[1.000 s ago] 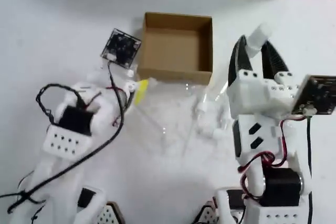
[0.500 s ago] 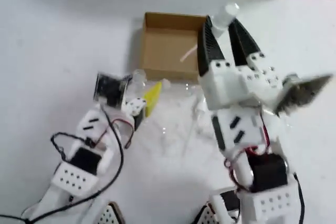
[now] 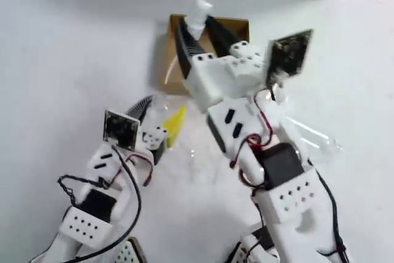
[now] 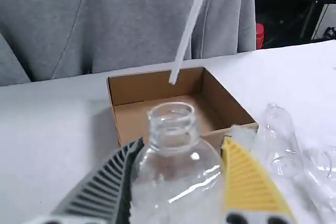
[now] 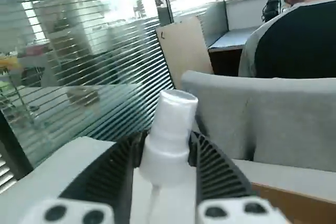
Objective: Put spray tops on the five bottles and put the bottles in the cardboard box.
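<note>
Two halves nearly meeting.
Right jaws, clenched on a spray top [image 5: 169, 129], have swung across above the cardboard box [image 4: 157, 85]; its tube [image 4: 190, 24] dangles just beyond the open-necked bottle [image 4: 173, 166] gripped between the left jaws, so threading looks next.

Office: slatted blinds [image 5: 86, 95], desk [image 5: 234, 39].

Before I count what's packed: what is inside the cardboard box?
The part of the cardboard box floor seen from the left wrist is bare; the spray top's tube hangs over it. The bottle in front hides the near floor.
</note>
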Available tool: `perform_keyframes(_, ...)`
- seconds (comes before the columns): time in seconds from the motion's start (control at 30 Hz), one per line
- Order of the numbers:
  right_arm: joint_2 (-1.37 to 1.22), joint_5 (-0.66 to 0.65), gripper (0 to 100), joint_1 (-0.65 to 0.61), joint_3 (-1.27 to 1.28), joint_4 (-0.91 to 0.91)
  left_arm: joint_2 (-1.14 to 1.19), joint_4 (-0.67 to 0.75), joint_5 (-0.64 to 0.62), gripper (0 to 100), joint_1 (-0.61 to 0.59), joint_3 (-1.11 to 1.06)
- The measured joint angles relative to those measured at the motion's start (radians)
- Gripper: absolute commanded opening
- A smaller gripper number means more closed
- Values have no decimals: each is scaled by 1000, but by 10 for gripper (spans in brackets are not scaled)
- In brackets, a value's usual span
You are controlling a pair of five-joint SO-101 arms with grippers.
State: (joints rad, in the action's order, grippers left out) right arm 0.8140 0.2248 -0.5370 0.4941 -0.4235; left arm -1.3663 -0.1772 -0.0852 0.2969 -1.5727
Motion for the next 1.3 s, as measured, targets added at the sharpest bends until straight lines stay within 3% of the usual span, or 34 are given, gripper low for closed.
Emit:
perform_keyframes(0.27, -21, 0, 16, -15, 0, -3, -68, 0, 43, 22, 0, -55)
perform_keyframes(0.63, -21, 0, 16, -46, -127, -213, -83, 0, 115, 22, 2, -64)
perform_keyframes(1.3, -21, 0, 16, -72, -95, -219, -83, 0, 118, 22, 2, -64)
